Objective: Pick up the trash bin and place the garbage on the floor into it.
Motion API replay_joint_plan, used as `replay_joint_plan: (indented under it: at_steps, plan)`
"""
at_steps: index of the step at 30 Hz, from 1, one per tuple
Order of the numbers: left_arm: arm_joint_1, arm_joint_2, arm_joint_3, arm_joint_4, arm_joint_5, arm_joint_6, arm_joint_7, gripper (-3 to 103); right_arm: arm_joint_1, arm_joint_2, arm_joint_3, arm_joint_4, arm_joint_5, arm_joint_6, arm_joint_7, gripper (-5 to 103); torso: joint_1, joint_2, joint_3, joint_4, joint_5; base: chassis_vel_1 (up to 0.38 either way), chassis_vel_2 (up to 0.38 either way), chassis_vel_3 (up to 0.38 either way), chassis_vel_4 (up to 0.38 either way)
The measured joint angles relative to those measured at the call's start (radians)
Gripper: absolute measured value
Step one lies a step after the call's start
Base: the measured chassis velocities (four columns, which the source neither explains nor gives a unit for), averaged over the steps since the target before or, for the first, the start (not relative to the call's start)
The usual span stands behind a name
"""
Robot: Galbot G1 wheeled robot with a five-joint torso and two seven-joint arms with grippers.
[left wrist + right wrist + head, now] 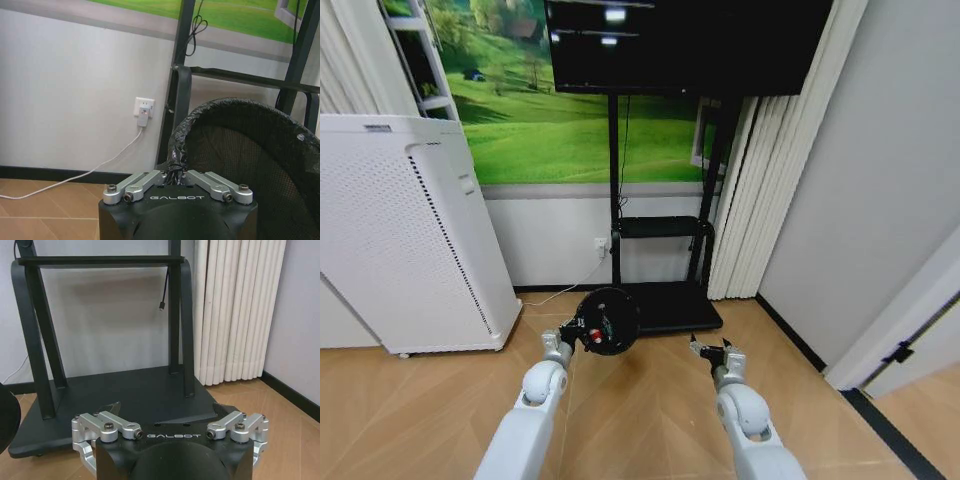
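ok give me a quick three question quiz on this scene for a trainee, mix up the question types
1. True or false: the left claw is shut on the rim of the trash bin.
2. Multiple choice: the right claw is A) open and holding nothing, B) shut on a bottle, C) gripping the TV stand.
3. Short answer: what tall appliance stands on the floor to the robot's left?

Key
1. True. In the left wrist view the claw pinches the bin's bagged rim, and in the head view the bin sits at that claw, its opening facing the camera.
2. A.
3. The white perforated appliance.
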Motion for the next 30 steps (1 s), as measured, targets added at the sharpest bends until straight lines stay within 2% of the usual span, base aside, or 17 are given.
replay_joint_plan:
  at_steps: [13, 19, 24, 26, 30]
  plan:
    - [-0.007, 0.008, -0.010, 0.017, -0.006, -0.003, 0.007, 3, 0.010, 0.008, -0.015, -0.039, -0.025, 0.016, -0.008, 100, 0.000, 0.000, 0.000, -0.0004, 0.0000, -0.217, -0.206, 0.209, 0.210]
    - [-0.020, 0.006, -0.009, 0.027, -0.011, -0.004, 0.011, 3, 0.011, 0.011, -0.025, -0.100, -0.057, 0.035, -0.050, 100, 0.000, 0.000, 0.000, -0.0006, 0.0002, -0.094, -0.101, 0.088, 0.071]
    - [-0.025, 0.006, -0.010, 0.025, -0.016, -0.004, 0.007, 3, 0.039, 0.010, 0.000, -0.268, -0.111, 0.035, -0.117, 100, 0.000, 0.000, 0.000, 0.0006, 0.0001, 0.050, 0.036, -0.021, -0.020]
    - [-0.024, 0.007, -0.009, 0.018, -0.018, -0.003, 0.006, 3, 0.051, 0.003, 0.018, -0.372, -0.126, 0.022, -0.165, 100, 0.000, 0.000, 0.000, 0.0005, 0.0004, 0.031, 0.025, -0.019, -0.019]
    - [-0.023, 0.008, -0.011, 0.008, -0.023, 0.000, 0.006, 3, 0.061, 0.000, 0.037, -0.467, -0.138, -0.004, -0.195, 100, 0.000, 0.000, 0.000, -0.0003, 0.0001, 0.000, 0.000, 0.000, 0.000]
